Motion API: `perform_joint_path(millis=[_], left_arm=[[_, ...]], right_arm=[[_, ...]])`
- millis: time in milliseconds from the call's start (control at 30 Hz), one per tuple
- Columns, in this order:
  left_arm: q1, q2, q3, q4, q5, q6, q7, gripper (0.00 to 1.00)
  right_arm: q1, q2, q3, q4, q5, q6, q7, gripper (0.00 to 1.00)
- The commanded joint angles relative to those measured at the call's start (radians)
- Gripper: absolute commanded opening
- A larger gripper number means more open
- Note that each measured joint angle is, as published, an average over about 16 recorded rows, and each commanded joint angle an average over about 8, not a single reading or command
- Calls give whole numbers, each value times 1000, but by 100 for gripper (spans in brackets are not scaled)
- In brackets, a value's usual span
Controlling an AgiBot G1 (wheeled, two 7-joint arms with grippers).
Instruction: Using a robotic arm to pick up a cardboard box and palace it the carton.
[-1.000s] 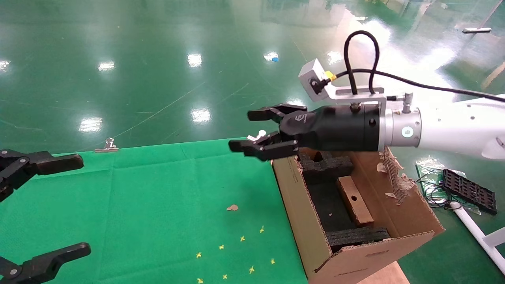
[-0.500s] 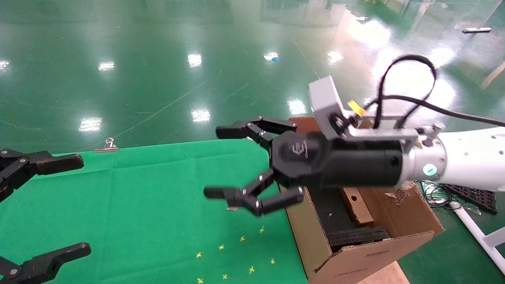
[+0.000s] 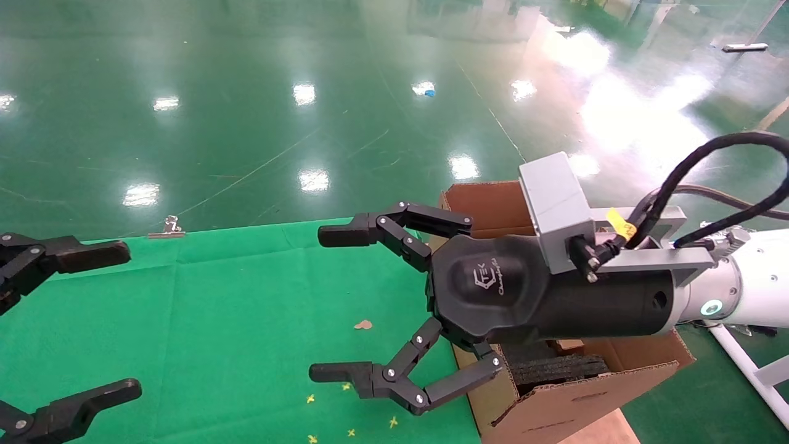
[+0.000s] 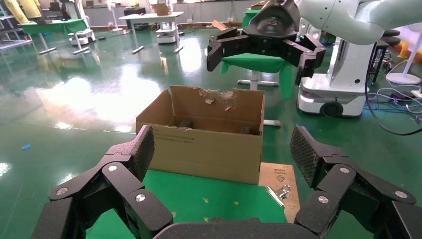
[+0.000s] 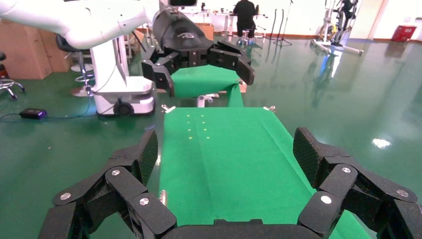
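No sign of the small flat tape-wrapped brown cardboard box on the green cloth tabletop (image 3: 246, 296) or in either jaws; probably down in the large brown corrugated carton (image 3: 555, 401), behind the white robotic arm (image 3: 758, 290). Best to swing its black right gripper (image 3: 330, 303), jaws spread wide and empty, clear of the carton's flaps and of the parked left gripper (image 3: 123, 320), jaws likewise spread. Only from the left wrist: the torn ragged flap (image 4: 216, 94), masked from the head.

Logo plus script wording on right claw (image 3: 394, 320) body; wording too small, possibly "ChangingTek".
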Motion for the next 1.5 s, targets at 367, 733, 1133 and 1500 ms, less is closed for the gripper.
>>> perform_joint_path(millis=[367,733,1133,1500], left_arm=[[0,0,0,0,0,0,0,100],[0,0,0,0,0,0,0,100],[0,0,0,0,0,0,0,100],[0,0,0,0,0,0,0,100]], right_arm=[[14,-1,-15,-14,-7,5,5,100],[21,-2,-22,-21,-12,8,7,100],[24,-3,-25,-24,-13,9,8,100],[24,-3,-26,-25,-13,9,8,100]])
